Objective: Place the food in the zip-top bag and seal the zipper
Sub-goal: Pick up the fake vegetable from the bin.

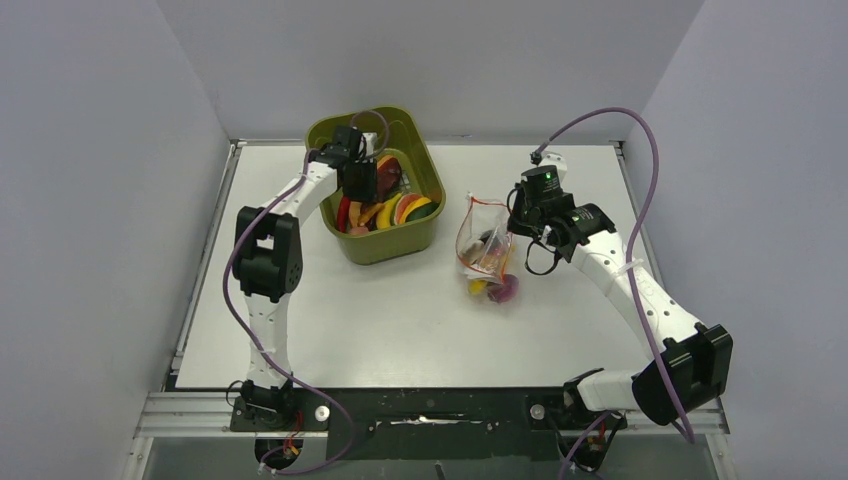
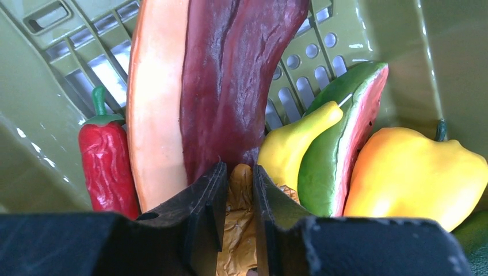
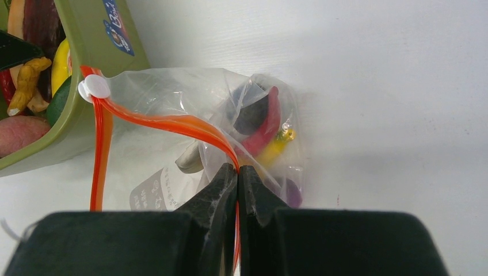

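My left gripper (image 2: 239, 169) is down in the olive-green bin (image 1: 390, 248), shut on a wrinkled golden-brown piece of food (image 2: 240, 230). Around it lie a red chilli (image 2: 106, 164), a dark red strip (image 2: 236, 75), a yellow pear (image 2: 293, 144), a watermelon slice (image 2: 345, 132) and an orange-yellow pepper (image 2: 408, 172). The clear zip-top bag (image 1: 485, 245) stands to the right of the bin with its mouth open. My right gripper (image 3: 237, 169) is shut on the bag's red-orange zipper (image 3: 172, 121). Inside the bag are a dark round piece (image 3: 253, 115), a red pepper (image 3: 267, 129) and a yellow piece (image 3: 277, 144).
A white slider tab (image 3: 95, 87) sits at the zipper's end, near the bin wall (image 3: 75, 69). A purple piece (image 1: 503, 290) bulges at the bag's lower end. The white table (image 1: 400, 330) has grey walls on three sides.
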`<state>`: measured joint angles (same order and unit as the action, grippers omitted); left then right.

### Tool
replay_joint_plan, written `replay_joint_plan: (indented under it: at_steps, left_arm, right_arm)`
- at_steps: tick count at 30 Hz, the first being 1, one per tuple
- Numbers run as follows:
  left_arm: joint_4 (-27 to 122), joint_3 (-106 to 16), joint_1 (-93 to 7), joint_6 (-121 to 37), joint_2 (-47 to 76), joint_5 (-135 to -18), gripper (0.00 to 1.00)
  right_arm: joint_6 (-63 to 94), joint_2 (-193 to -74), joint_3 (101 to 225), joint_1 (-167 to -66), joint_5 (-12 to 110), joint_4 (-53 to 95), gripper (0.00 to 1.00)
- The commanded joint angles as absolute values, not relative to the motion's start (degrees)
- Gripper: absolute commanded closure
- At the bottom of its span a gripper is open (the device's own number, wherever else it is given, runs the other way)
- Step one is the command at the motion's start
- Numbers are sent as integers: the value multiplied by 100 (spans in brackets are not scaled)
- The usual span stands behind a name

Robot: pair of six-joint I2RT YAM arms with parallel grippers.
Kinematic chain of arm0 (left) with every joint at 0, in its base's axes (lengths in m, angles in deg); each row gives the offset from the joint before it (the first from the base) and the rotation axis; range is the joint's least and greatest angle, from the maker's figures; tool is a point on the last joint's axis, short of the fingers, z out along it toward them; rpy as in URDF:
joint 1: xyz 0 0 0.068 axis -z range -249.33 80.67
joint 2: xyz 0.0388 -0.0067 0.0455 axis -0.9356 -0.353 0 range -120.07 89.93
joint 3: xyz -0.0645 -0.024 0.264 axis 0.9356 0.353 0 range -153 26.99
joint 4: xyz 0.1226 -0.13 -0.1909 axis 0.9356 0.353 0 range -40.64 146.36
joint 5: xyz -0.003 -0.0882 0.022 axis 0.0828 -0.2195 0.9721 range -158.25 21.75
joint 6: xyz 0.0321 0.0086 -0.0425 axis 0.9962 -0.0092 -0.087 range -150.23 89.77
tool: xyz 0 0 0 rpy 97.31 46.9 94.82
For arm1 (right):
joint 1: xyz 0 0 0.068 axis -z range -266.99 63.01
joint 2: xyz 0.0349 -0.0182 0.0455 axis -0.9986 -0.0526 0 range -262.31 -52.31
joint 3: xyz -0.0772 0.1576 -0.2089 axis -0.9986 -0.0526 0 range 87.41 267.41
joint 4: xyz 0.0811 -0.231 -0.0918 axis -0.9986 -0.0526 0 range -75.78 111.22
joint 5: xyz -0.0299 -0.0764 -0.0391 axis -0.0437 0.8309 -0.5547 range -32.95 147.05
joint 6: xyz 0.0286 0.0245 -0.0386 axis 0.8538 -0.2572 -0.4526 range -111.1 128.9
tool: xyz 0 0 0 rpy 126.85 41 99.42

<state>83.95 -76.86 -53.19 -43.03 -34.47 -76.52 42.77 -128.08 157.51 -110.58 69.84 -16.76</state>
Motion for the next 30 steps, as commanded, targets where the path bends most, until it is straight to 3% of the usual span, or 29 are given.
replay_joint_plan:
  at_steps: [1, 30]
  left_arm:
    - [8500, -8132, -5258, -4184, -2975, -7516, 100]
    - [8675, -8577, -5153, -4125, -2620, -7027, 100]
  right_arm:
    - [4272, -12803, 16069, -11026, 6989, -1548, 100]
    - [4395, -12879, 16265, -11039, 6953, -1791, 100]
